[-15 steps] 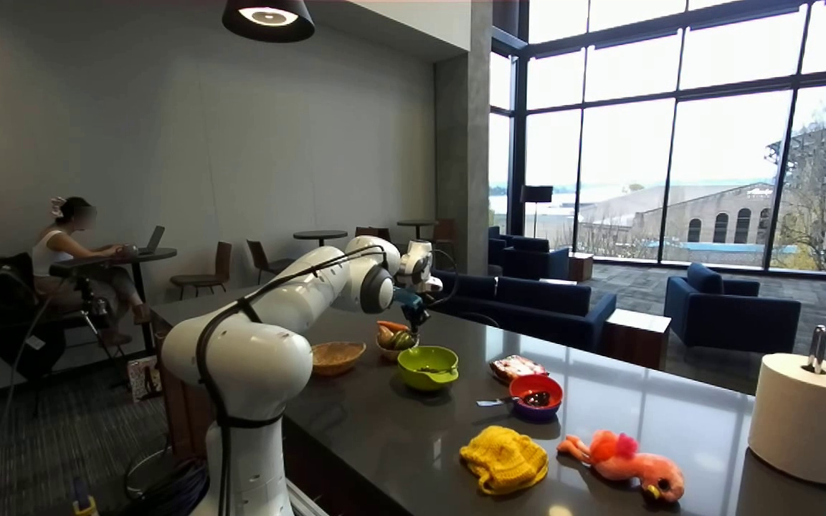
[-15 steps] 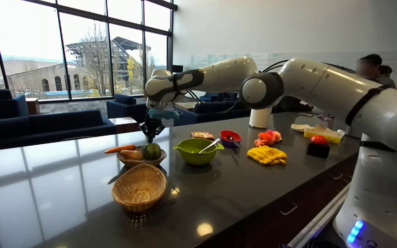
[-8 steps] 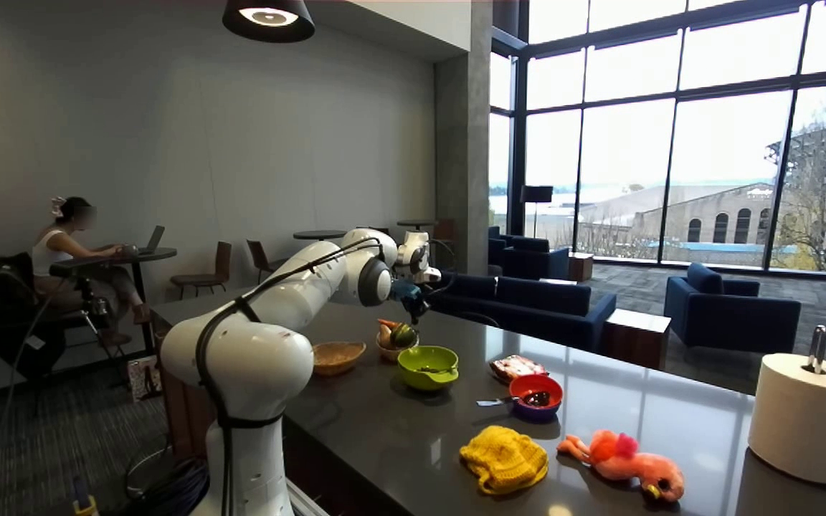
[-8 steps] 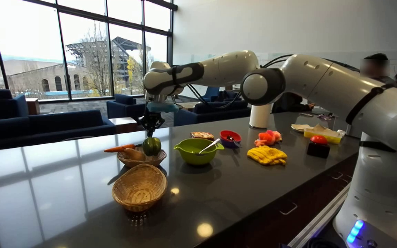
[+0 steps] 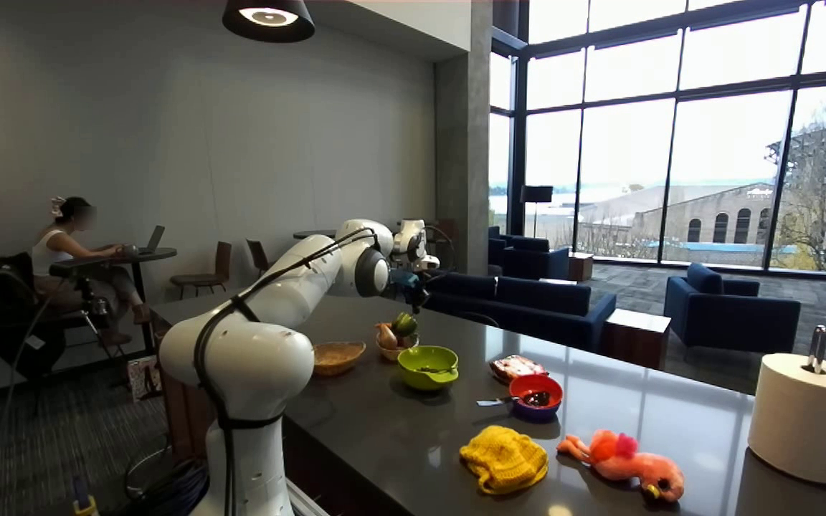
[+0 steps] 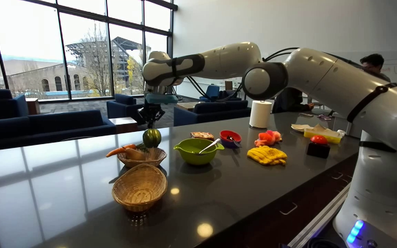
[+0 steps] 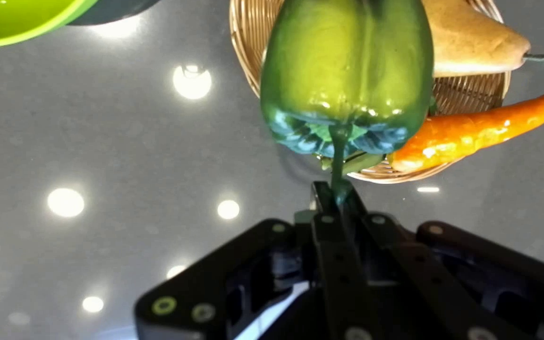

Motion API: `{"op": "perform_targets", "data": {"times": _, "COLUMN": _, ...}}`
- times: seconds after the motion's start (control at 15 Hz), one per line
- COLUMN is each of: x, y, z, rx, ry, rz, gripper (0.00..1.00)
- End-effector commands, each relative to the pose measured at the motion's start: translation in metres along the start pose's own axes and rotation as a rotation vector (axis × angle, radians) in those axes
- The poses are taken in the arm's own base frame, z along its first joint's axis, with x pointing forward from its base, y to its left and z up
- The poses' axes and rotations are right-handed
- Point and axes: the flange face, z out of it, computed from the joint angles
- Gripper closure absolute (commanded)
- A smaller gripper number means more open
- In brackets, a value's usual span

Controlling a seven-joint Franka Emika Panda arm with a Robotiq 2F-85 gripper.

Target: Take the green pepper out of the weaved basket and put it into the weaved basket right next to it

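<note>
The green pepper hangs by its stem from my gripper, which is shut on that stem. In an exterior view the pepper is raised just above the woven basket that holds the other vegetables, under my gripper. The pepper also shows above that basket in an exterior view. The second woven basket stands right beside the first and is empty; it also shows in an exterior view. In the wrist view the first basket is partly hidden behind the pepper.
A carrot and a pear-shaped tan vegetable lie in the first basket, the carrot sticking out over its rim. A green bowl with a spoon stands beside it. A red bowl and a yellow cloth are farther along.
My gripper has moved up with the pepper, lifting it from among the vegetables to above the basket. The carrot and the tan vegetable have shifted slightly.
</note>
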Motion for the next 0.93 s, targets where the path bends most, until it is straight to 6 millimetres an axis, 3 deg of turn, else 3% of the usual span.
{"op": "perform_targets", "data": {"times": 0.0, "x": -0.001, "y": 0.003, "z": -0.025, "rx": -0.060, "ry": 0.031, "rz": 0.026, "gripper": 0.98}}
{"op": "perform_targets", "data": {"times": 0.2, "x": -0.002, "y": -0.002, "z": -0.037, "rx": -0.057, "ry": 0.054, "rz": 0.039, "gripper": 0.98}}
{"op": "perform_targets", "data": {"times": 0.47, "x": -0.014, "y": -0.023, "z": -0.043, "rx": -0.030, "ry": 0.091, "rz": 0.013, "gripper": 0.98}}
{"op": "perform_targets", "data": {"times": 0.87, "x": -0.064, "y": -0.058, "z": -0.036, "rx": -0.032, "ry": 0.052, "rz": -0.027, "gripper": 0.98}}
